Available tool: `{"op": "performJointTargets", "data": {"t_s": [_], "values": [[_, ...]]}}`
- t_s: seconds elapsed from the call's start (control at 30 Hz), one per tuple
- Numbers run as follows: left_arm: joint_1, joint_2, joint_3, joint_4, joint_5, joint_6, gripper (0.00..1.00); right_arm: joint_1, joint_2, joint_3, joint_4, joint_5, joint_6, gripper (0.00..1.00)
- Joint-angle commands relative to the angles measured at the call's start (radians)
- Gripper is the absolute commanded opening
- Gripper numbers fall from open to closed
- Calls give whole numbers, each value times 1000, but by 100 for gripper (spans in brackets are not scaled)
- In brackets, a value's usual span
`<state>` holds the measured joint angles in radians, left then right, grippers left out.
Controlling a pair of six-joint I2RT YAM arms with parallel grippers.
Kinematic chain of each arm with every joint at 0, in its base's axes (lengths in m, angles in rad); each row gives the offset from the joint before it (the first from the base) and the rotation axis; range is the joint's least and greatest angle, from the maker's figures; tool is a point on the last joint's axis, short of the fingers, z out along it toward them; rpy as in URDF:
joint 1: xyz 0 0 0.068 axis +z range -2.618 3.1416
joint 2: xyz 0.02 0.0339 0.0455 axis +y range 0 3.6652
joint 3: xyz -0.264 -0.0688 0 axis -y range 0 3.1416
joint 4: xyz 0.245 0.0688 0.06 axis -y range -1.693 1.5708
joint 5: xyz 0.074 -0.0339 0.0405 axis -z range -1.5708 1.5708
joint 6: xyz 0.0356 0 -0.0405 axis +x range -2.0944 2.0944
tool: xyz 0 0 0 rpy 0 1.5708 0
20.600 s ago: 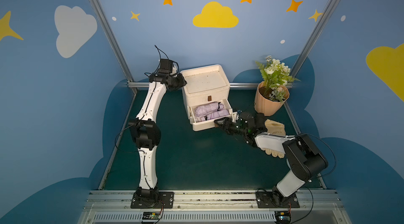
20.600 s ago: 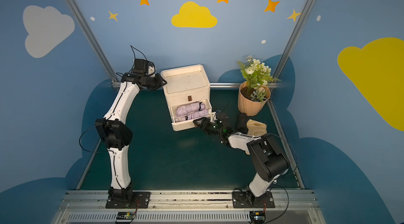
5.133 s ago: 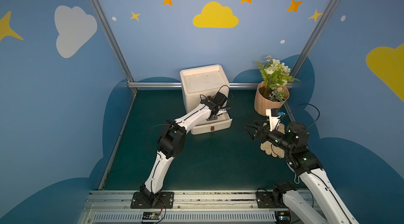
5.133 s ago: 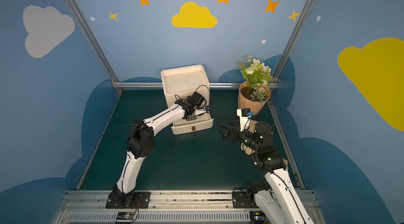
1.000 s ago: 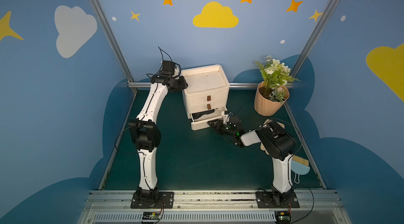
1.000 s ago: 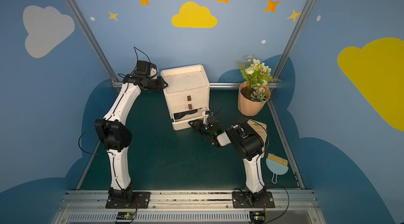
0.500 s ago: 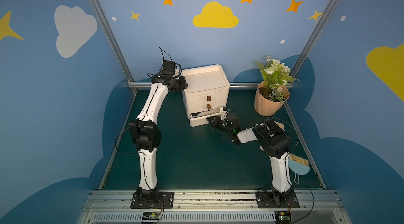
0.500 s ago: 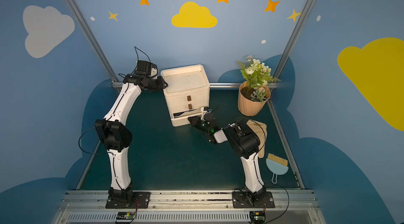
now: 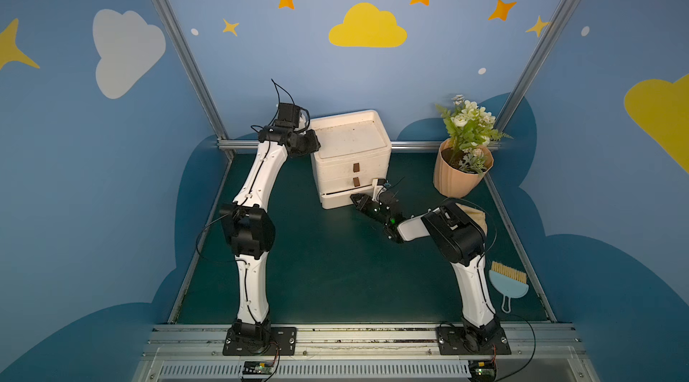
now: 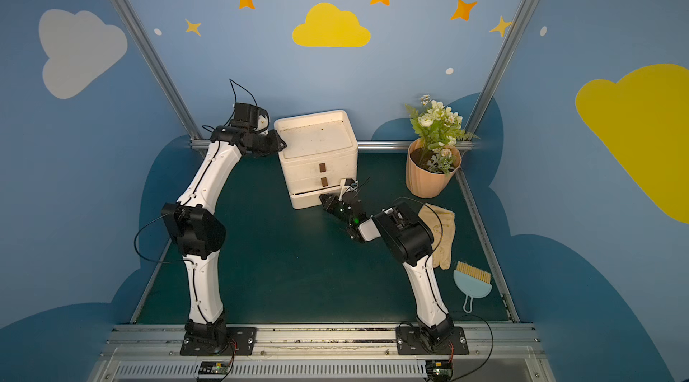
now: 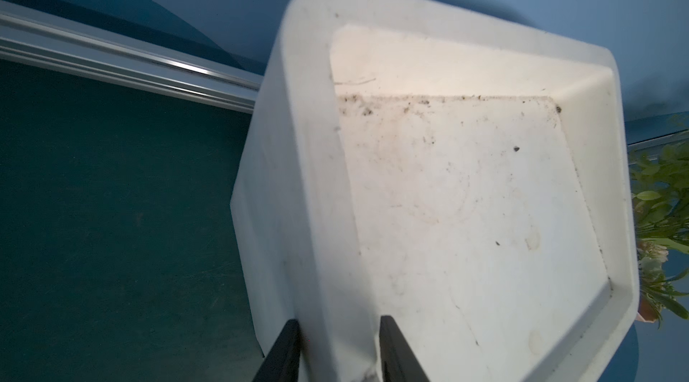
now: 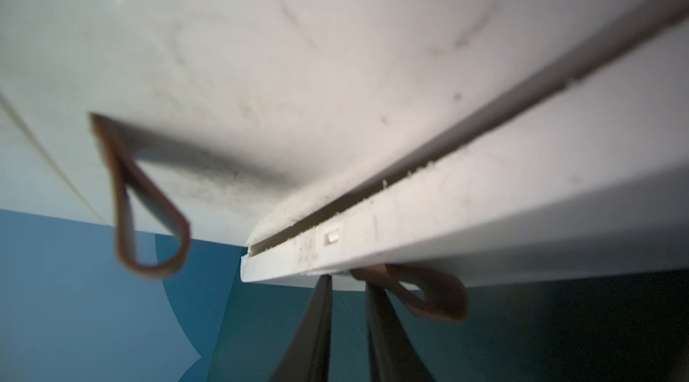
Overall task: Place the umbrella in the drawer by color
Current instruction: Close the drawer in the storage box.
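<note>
The white drawer unit (image 9: 350, 137) (image 10: 315, 137) stands at the back of the green mat in both top views. Its bottom drawer (image 9: 337, 200) (image 12: 484, 212) is pushed almost fully in, leaving a thin dark slit. The umbrella is out of view. My left gripper (image 9: 315, 143) (image 11: 337, 320) is shut on the unit's upper left rim, one finger outside and one inside. My right gripper (image 9: 354, 199) (image 12: 346, 283) touches the bottom drawer's front with its tips, jaws a narrow gap apart and nothing between them. That drawer's brown loop handle (image 12: 428, 298) hangs beside one finger.
A potted plant (image 9: 460, 171) stands at the back right. A beige glove (image 10: 441, 234) and a blue hand brush (image 9: 507, 283) lie along the right edge. A metal rail (image 11: 130, 63) runs behind the unit. The middle drawer's loop handle (image 12: 149, 212) hangs loose.
My right gripper has moved toward the unit and the bottom drawer has slid in from partly open to nearly closed. Its jaws have narrowed. The left arm has not moved.
</note>
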<state>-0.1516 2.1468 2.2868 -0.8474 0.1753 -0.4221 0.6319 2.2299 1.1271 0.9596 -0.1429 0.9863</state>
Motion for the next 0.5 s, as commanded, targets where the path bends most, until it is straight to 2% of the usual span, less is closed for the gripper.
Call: {"op": "performJointTargets", "data": {"t_s": [0.0,0.27,0.33,0.43,0.47], "values": [[-16,14,5,-5,64,71,35,-6,28,56,3,71,-15,21],[-17,6,4,-7,65,72,36,-6,45,61,14,105,2,21],[-17,4,5,-7,65,74,38,-3,28,50,12,99,-15,22],[-17,-9,5,-7,65,72,43,1,-7,26,0,91,-32,27],[-17,-15,5,-7,29,75,43,3,-20,13,4,89,-37,30]]}}
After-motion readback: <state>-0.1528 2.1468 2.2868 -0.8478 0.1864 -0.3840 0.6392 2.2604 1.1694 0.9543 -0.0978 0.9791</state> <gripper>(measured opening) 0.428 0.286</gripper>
